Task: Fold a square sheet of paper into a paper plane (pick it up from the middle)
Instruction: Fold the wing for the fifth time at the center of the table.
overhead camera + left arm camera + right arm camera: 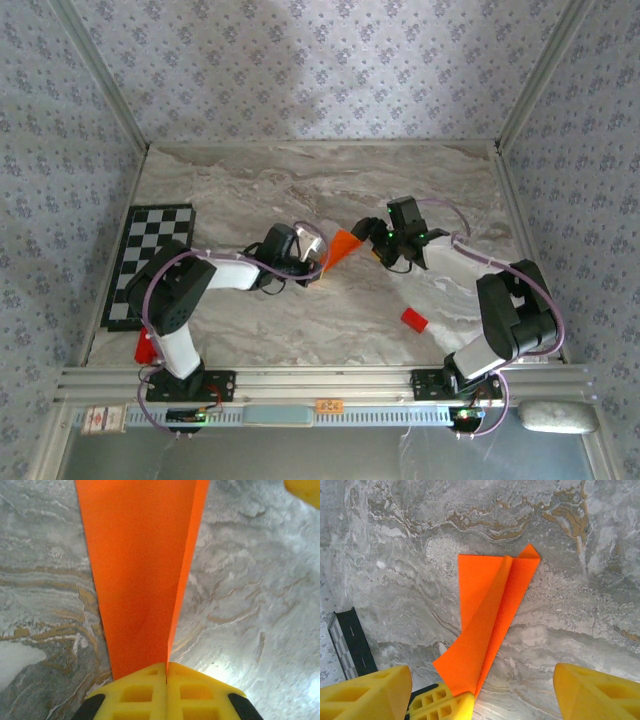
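From the left: the mat [150, 262] lies flat at the left edge of the table [250, 180], well apart from the work. The left gripper [166, 672] is clamped, pads together, on the narrow nose of the plane [140, 570]. The plane sits near the table's centre as a slim orange dart, its centre crease running away from the pads and its body widening toward the tail. Whether the tail rests on the table or hangs just above it cannot be told. The right gripper [398, 250] hovers close by the plane with its fingers well apart, holding nothing. The folding looks complete, so the step in hand is judged to be the final pick-up from the middle. To do it well, the pinch belongs at mid-body, squarely across the centre crease, so that both wings close together. A grip at the nose alone lets thin paper droop and twist. The open gripper should come straight onto the crease and close gently, and only then should the nose be let go. Further right, the block [414, 319] lies on the table, apart from the plane. Nothing here serves as a container; mat and block carry nothing.
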{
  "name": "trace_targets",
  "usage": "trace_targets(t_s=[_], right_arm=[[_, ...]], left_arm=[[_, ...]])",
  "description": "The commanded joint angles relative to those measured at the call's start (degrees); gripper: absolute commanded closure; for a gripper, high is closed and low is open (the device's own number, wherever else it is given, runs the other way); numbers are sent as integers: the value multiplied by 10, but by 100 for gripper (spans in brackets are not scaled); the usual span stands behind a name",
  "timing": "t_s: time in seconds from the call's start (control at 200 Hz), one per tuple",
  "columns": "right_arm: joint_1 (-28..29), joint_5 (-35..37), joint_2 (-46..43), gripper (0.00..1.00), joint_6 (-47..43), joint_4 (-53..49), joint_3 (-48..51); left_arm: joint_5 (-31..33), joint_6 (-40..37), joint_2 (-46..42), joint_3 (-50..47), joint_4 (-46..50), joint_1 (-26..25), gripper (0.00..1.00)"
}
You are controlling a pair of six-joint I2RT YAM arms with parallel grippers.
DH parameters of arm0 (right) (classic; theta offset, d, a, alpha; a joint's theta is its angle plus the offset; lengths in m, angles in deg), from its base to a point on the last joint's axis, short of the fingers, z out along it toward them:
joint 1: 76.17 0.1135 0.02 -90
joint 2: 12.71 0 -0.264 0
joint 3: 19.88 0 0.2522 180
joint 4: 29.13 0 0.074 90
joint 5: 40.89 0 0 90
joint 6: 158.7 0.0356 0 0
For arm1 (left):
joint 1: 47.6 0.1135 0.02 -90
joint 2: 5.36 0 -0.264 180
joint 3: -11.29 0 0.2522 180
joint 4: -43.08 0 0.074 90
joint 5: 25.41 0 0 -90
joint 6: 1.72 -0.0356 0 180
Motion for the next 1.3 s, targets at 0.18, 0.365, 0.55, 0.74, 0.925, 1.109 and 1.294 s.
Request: trace_targets(t_s=[0.18,0.365,0.55,0.74,0.925,1.109,1.294], right_arm=[[-4,-26,-15,24,-36,45,15],[-3,-45,-9,24,-46,68,20],[2,-71,12,24,-49,91,19],[9,-105,37,27,-59,128,21],[23,-145,68,35,-82,174,20],[35,-172,106,44,-98,215,18],[43,-190,137,49,-114,232,7]], left_arm=[[-76,54,23,47,79,25,100],[-108,94,32,51,63,35,100],[-137,138,52,51,39,45,100],[-157,189,67,49,13,48,100],[-157,236,76,44,-10,50,100],[-148,267,85,37,-29,51,100],[-135,276,91,28,-31,52,100]])
